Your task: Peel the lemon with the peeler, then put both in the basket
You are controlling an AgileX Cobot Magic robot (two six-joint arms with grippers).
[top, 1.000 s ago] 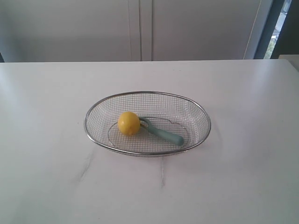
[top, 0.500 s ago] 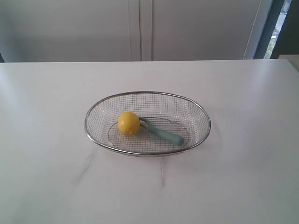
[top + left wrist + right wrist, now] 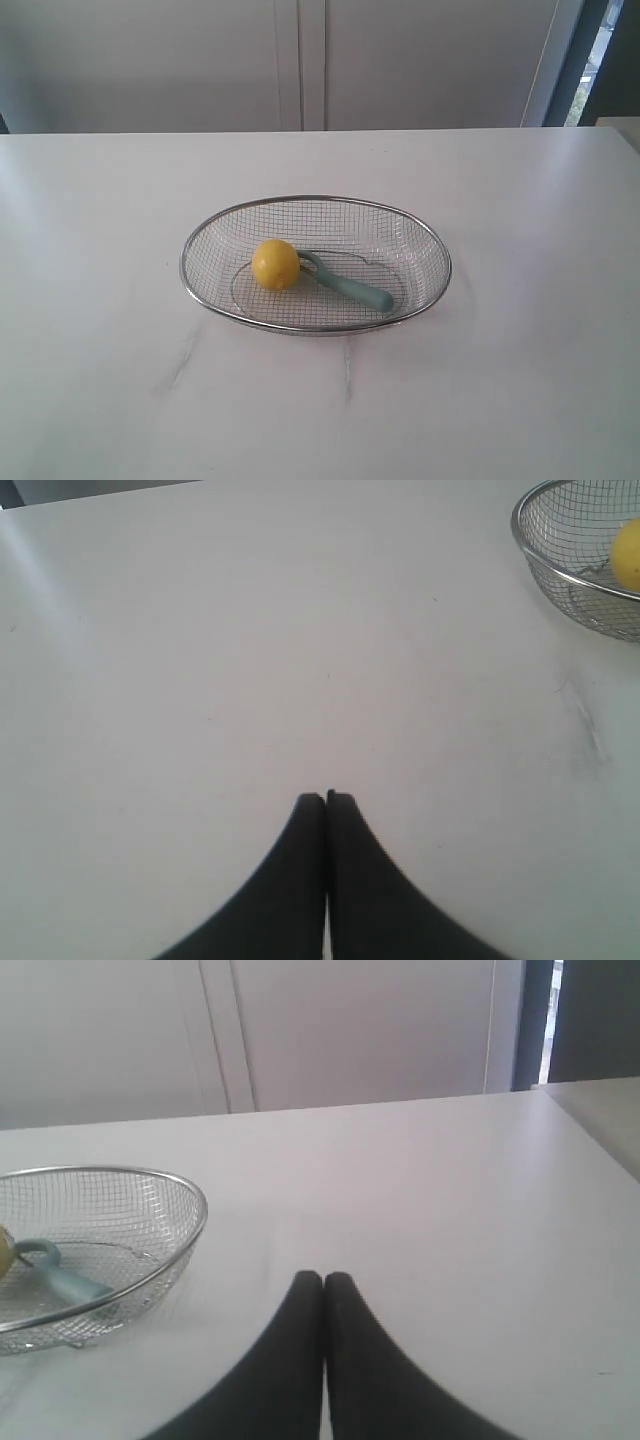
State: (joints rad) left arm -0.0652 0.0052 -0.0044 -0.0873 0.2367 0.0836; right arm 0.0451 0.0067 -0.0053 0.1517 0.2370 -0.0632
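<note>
The silver wire-mesh basket (image 3: 425, 238) sits mid-table. Inside it lies the round yellow lemon (image 3: 275, 264), and the pale teal peeler (image 3: 350, 286) rests beside it, loop head against the fruit. Neither arm appears in the exterior view. My left gripper (image 3: 326, 798) is shut and holds nothing, over bare table far from the basket (image 3: 540, 560), where part of the lemon (image 3: 628, 555) shows. My right gripper (image 3: 323, 1278) is also shut and holds nothing, off to the side of the basket (image 3: 195, 1210); the peeler (image 3: 65, 1278) is visible through the mesh.
The white table (image 3: 520, 400) spreads all around the basket, with faint grey marks near its front. Pale cabinet doors (image 3: 300, 60) stand behind the far edge. A dark window frame (image 3: 590, 60) is at the back right.
</note>
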